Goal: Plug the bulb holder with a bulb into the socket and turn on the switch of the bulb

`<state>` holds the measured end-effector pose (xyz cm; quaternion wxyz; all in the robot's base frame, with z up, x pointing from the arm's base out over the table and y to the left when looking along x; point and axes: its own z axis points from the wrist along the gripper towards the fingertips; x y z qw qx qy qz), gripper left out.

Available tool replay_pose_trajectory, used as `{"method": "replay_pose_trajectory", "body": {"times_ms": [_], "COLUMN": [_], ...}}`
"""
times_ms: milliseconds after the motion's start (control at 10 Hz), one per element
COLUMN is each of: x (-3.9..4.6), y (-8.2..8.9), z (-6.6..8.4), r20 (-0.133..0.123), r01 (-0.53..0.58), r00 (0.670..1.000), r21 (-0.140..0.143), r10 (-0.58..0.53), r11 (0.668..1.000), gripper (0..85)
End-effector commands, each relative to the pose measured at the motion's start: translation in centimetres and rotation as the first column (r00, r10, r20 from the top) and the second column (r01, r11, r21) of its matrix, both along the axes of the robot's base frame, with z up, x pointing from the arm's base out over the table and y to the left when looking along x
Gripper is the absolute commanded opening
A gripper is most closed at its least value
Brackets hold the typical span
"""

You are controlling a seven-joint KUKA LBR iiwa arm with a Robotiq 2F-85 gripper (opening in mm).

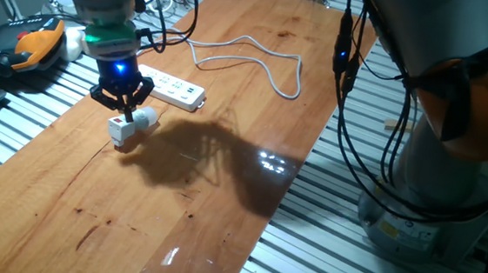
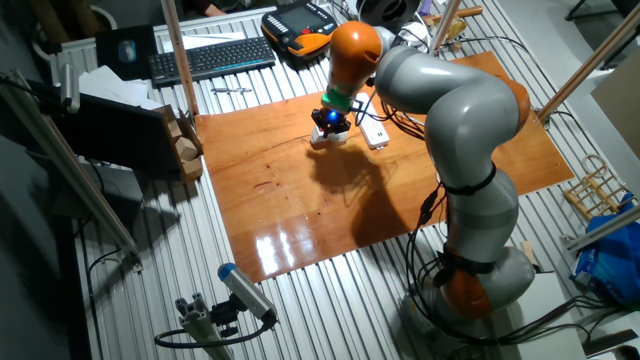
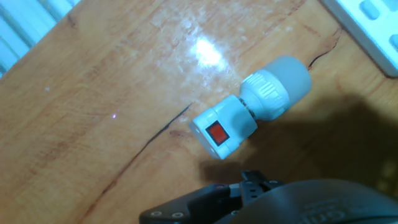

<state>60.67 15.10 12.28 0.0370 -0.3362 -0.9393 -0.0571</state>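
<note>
Bulb holder (image 3: 222, 132) with bulb (image 3: 278, 86) lies on its side on the table (image 1: 224, 170) just below the gripper (image 1: 125, 101), long axis toward the socket (image 1: 171, 87); fingers are shut

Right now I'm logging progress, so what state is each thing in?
Bulb holder: lying on its side, unplugged.
Bulb: fitted in the holder, unlit.
Switch: facing up, position unclear.
Socket: flat, outlets unused.
End effector: above the holder, shut.

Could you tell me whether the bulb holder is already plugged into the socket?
No, the bulb holder lies on its side on the wooden table, apart from the socket.
</note>
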Motion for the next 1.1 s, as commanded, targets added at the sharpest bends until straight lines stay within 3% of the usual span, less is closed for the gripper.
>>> {"method": "replay_pose_trajectory", "body": {"times_ms": [0,100,500,600,800,1000], "x": [0.0,0.0,0.0,0.0,0.0,-0.26], "y": [0.02,0.02,0.02,0.02,0.14,-0.05], "z": [0.04,0.04,0.04,0.04,0.23,-0.15], "r20": [0.011,0.019,0.039,0.039,0.025,0.017], "r01": [0.015,0.02,0.019,0.022,0.037,0.033], "r00": [1.0,1.0,0.999,0.999,0.999,0.999], "r21": [-0.003,-0.033,-0.051,-0.039,-0.073,-0.081], "r10": [-0.015,-0.019,-0.017,-0.021,-0.035,-0.032], "r11": [1.0,0.999,0.999,0.999,0.997,0.996], "gripper": [0.0,0.0,0.0,0.0,0.0,0.0]}}
